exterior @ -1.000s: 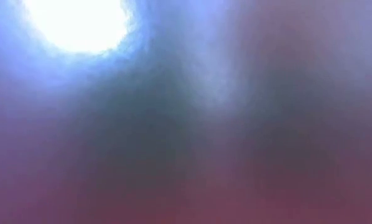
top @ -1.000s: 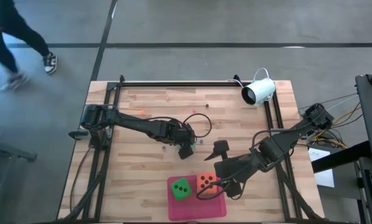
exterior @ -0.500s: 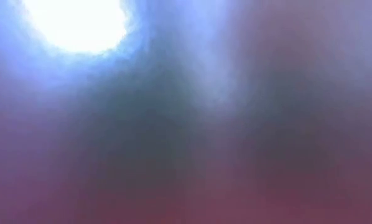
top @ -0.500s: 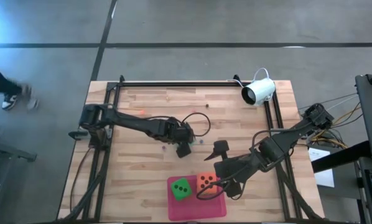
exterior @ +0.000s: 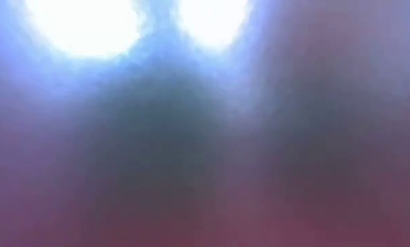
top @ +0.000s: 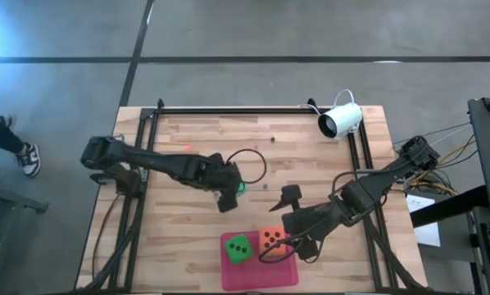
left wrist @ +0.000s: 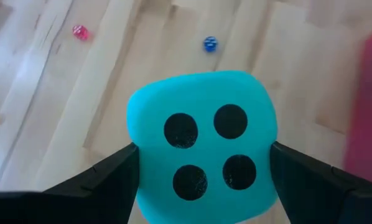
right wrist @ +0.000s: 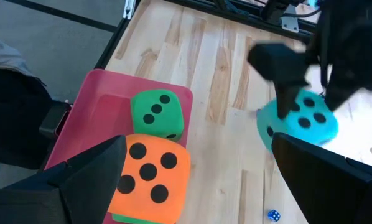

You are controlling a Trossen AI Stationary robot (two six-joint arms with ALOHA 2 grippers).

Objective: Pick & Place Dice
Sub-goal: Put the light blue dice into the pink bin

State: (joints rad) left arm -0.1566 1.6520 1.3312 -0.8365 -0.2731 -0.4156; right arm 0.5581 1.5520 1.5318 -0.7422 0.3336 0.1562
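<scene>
Left hand (left wrist: 201, 171) clamped on teal die (left wrist: 203, 160), green die (top: 239, 248), orange die (top: 270, 238) on pink mat (top: 265, 274)

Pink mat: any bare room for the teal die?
Pink rectangular mat: in the high view only its bottom strip is bare; green die, orange-red die and open right gripper crowd the top half. Wooden table is bare left of the mat.

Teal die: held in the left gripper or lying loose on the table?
Held. The left gripper has a finger on each side of the teal die, its four-pip face toward the wrist camera.
</scene>
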